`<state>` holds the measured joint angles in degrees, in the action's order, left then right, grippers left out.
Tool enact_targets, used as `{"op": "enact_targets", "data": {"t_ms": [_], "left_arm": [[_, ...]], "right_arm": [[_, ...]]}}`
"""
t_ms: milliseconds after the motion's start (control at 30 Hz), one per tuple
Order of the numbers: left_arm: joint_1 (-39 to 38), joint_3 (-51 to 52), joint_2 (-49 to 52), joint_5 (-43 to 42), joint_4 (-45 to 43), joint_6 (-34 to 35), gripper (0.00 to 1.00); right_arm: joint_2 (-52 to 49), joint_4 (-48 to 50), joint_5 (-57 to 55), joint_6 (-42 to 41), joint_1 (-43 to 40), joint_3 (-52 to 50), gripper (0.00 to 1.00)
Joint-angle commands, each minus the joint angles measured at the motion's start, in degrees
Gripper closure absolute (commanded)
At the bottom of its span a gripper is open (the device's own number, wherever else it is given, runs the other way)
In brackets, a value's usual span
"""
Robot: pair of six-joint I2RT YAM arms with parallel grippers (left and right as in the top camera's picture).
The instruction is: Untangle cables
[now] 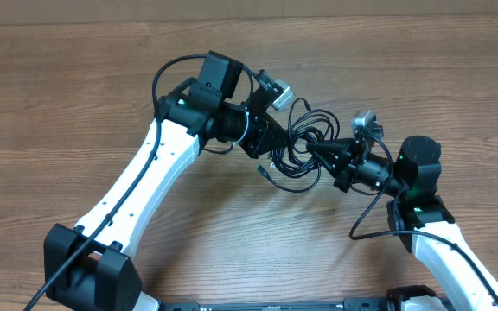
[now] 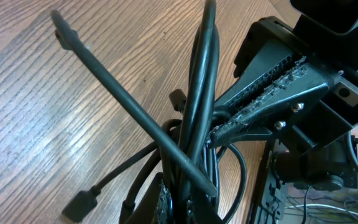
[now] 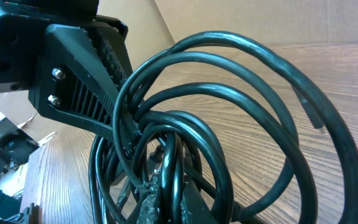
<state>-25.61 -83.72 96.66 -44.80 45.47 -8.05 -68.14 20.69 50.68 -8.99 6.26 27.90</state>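
Above the brown wood-grain worktop (image 1: pixel 76 86), a tangled coil of thin black cables (image 1: pixel 303 138) is held between the left end effector (image 1: pixel 275 149) and the right end effector (image 1: pixel 321 152), both pinching it.

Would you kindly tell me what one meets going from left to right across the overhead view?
Left arm's white link → left tool → cables, clamped from both sides by the two tools → right tool → right arm's black joint.
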Motion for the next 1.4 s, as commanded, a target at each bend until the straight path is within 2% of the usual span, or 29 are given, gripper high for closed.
{"op": "enact_targets", "data": {"t_ms": [0,200,433,533,667,1067,1367], "left_arm": [[-1.53,-0.74,-0.68,-4.63,-1.22,1.27,0.96],[-1.29,-0.74,-0.68,2.71,-1.22,5.33,0.95],[-0.55,-0.74,-0.68,18.6,-1.18,20.59,0.95],[-0.09,-0.74,-0.68,21.09,-1.14,23.54,0.95],[0.26,-0.74,-0.68,22.03,-1.27,24.15,0.95],[0.63,-0.76,-0.68,33.4,-0.26,37.22,0.95],[0.63,-0.74,-0.68,36.72,0.98,45.24,0.95]], "right_arm": [[0.17,-0.7,2.54,0.55,0.85,-0.17,0.96],[0.17,-0.57,2.86,0.48,0.85,-0.17,0.96],[0.17,2.1,9.57,0.33,0.85,-0.17,0.96],[0.17,3.28,11.19,0.33,0.85,-0.17,0.96],[0.17,4.5,12.31,0.33,0.85,-0.17,0.96],[0.17,7.58,12.44,0.33,0.83,-0.17,0.96],[0.17,7.52,12.39,0.33,0.83,-0.17,0.96]]}}
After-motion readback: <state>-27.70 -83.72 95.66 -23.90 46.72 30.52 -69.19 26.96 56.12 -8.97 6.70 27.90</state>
